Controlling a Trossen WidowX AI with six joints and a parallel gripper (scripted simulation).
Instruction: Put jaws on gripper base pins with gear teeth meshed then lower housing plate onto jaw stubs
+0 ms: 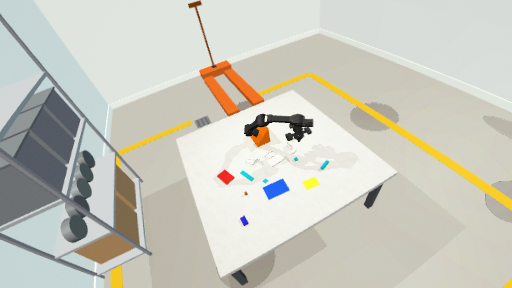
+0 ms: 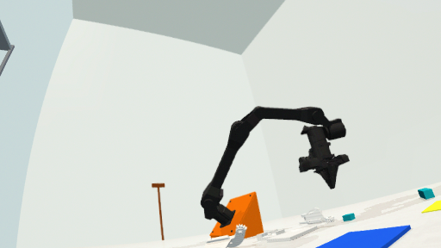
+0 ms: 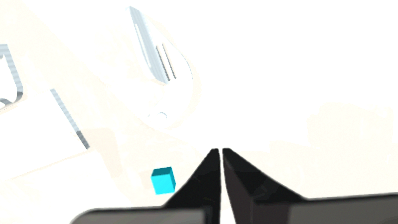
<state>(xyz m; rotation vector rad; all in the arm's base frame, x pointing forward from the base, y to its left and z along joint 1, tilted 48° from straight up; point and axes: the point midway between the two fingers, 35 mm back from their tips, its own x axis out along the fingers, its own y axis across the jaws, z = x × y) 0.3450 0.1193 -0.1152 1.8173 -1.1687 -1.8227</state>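
Pale walls rise behind a white table [image 1: 200,215], its parts lying near the middle of the top view. The gripper [image 1: 298,135] [image 2: 332,186] [image 3: 220,150] is closed on nothing, above the tabletop. Assembly looks barely begun: a white toothed jaw [image 2: 315,215] lies apart from the flat white plate [image 1: 274,159] [image 2: 297,233], right of centre in the exterior view, and another toothed piece [image 2: 239,234] shows at bottom centre. Seating both jaws, meshing their teeth and lowering the housing plate all appear left to do. Whether that flat plate is base or housing, I cannot tell; the pins are indistinct, and glare washes out white edges in the wrist view.
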